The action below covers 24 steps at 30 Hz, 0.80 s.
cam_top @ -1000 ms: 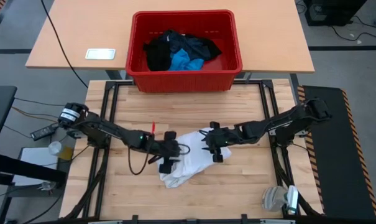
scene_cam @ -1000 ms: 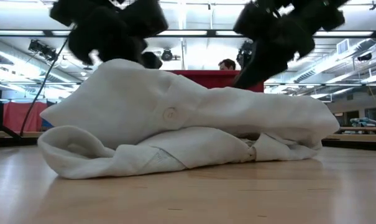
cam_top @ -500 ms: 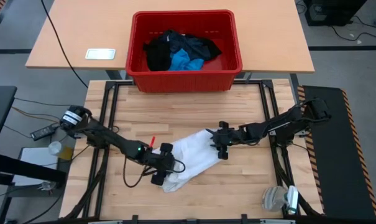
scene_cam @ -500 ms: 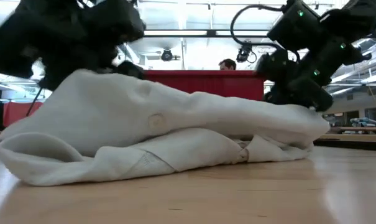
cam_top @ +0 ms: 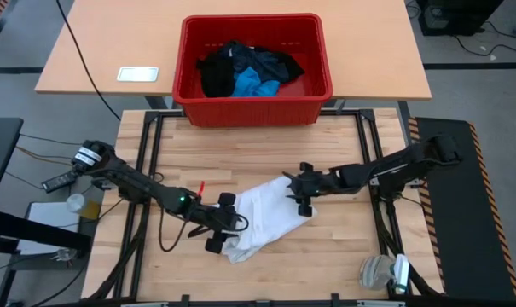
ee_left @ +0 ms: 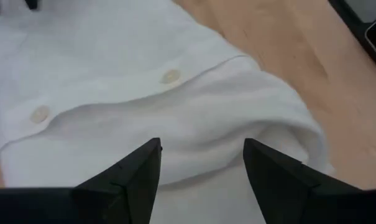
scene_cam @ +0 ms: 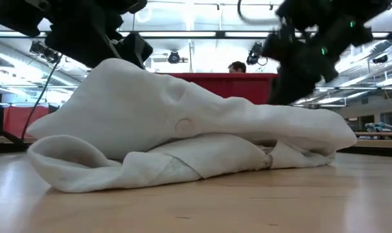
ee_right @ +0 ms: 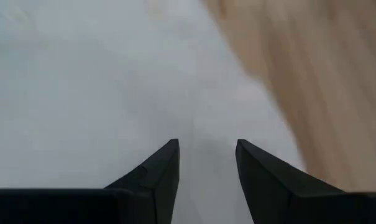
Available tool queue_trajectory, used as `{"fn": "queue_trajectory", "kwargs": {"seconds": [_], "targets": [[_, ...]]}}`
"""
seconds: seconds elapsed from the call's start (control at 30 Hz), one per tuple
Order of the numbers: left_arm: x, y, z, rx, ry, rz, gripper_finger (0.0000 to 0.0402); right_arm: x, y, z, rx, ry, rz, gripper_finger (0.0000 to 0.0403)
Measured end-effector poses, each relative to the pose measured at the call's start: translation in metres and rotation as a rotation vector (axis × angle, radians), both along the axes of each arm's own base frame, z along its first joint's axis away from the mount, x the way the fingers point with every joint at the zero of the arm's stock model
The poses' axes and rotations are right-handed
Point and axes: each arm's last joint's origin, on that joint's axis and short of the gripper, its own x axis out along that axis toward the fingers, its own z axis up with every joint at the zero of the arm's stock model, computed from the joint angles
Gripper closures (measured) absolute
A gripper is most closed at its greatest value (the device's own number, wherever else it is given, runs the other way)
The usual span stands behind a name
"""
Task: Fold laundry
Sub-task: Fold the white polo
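Note:
The white shirt (cam_top: 262, 217) lies bunched in a slanting heap on the wooden table, its folds resting on the boards (scene_cam: 183, 129). Two buttons show on it in the left wrist view (ee_left: 170, 76). My left gripper (cam_top: 221, 223) is open at the shirt's near-left end (ee_left: 202, 146). My right gripper (cam_top: 298, 194) is open at its far-right end (ee_right: 206, 144). Black garments (cam_top: 219, 77) and a bright blue piece (cam_top: 256, 83) lie inside the red crate (cam_top: 253, 111). My left gripper stands open over the rounded fold at the shirt's near-left end (ee_left: 206, 124), and I cannot tell whether the fingers touch the cloth. My right gripper stands open over the shirt's far-right end (ee_right: 200, 112), and contact there cannot be told either.
The red crate stands on a second table beyond the far edge, with a small white object (cam_top: 137, 73) to its left. Bare wood (cam_top: 258, 145) lies between the shirt and the far edge. A person's head (scene_cam: 236, 66) shows behind the crate.
My left gripper has moved toward the table's near-left corner, and my right gripper has moved a little toward the far right. The shirt between them now lies drawn out longer along that slant than a second ago.

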Motion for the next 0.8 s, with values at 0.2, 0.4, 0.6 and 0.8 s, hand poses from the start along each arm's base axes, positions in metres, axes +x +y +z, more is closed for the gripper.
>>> {"fn": "queue_trajectory", "kwargs": {"seconds": [0.2, 0.4, 0.6, 0.8], "targets": [[0.003, -0.001, -0.004, -0.037, 0.018, -0.023, 0.0169, 0.014, 0.012, 0.02, 0.053, -0.219, 0.114, 0.0237], [0.004, -0.003, -0.017, -0.036, 0.081, -0.01, 0.0169, 0.043, 0.025, -0.005, 0.075, -0.342, 0.213, 0.0237], [0.008, -0.006, -0.036, -0.031, 0.138, 0.012, 0.0169, 0.057, 0.026, -0.04, 0.074, -0.323, 0.247, 0.0237], [0.007, -0.007, -0.04, -0.016, 0.164, 0.007, 0.0169, 0.057, 0.019, -0.07, 0.083, -0.186, 0.212, 0.0237]]}}
